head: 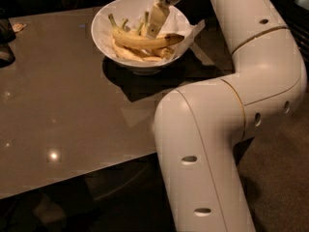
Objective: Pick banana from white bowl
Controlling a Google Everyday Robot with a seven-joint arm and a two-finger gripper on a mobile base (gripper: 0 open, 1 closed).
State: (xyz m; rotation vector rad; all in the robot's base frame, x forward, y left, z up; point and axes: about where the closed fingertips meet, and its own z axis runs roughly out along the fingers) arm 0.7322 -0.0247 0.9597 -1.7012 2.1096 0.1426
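The gripper [155, 25] hangs inside the white bowl [102, 23] at the 12 o'clock edge of the table [63, 95]. It is at 12 o'clock of the banana [145, 41], which lies across the paler bananas [126, 53]. Whether the gripper is apart or together cannot be told.

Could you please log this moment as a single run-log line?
stage: pre-grasp | gripper: in white bowl, at banana | banana: lying in bowl
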